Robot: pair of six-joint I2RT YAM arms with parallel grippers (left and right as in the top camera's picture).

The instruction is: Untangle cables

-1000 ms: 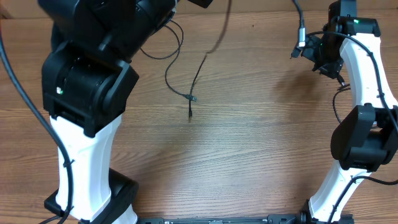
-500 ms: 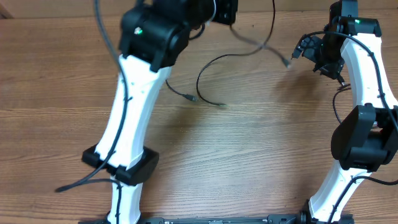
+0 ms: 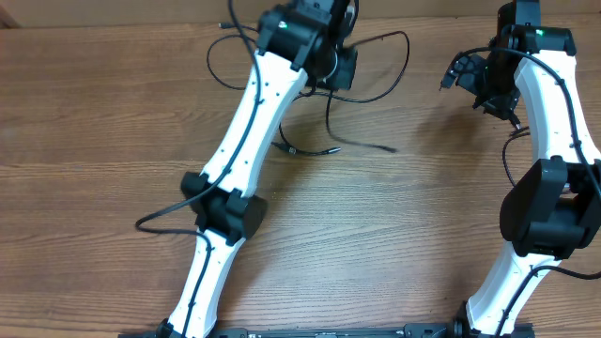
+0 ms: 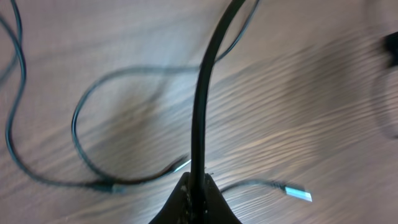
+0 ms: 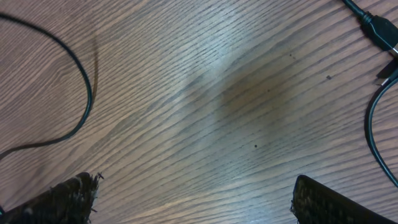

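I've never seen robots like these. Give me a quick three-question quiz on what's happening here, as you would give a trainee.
1. True or false: the right gripper has its jaws closed.
2. What does the left gripper pinch? A) a black cable B) a spoon C) nothing
3. Fill in: the table surface looks like ___.

Key: 1 false, its jaws are wide open and empty; 2 A; 3 wood.

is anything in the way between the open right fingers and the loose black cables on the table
Nothing visible. The right gripper hovers open over the brown wooden table, and the nearest thin black cable curves off to one side with only bare wood between them.
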